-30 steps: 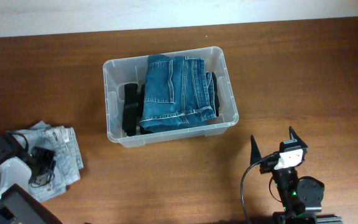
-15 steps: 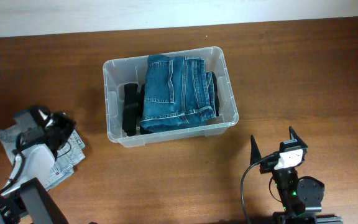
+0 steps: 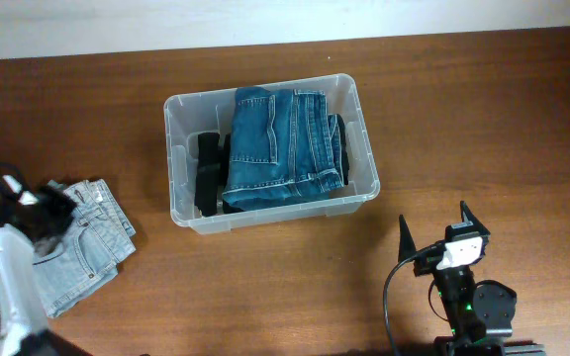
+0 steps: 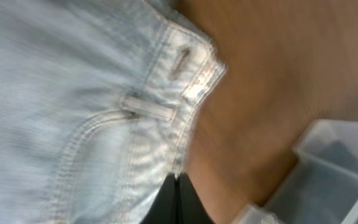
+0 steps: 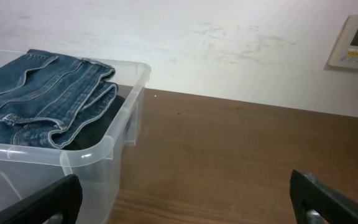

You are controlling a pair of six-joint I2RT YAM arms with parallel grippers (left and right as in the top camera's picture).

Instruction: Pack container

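Since a second ago, the left gripper (image 3: 55, 210) has risen and swung left. The light jeans (image 3: 87, 247) have stayed on the table, so we judge its fingers, pressed together, to be empty above them. This points to the gripper drawing away from the jeans. The container (image 3: 174, 178) stands mid-table, well apart to the right. It already holds dark jeans (image 3: 280, 143) on a black garment (image 3: 206, 178). That stack reaches the rim, so the load must clear the near wall. The right gripper (image 3: 433, 223) is parked with its fingers spread, clear of the path.

Overhead top-down; wrist views low, container (image 3: 179, 163) common to all.
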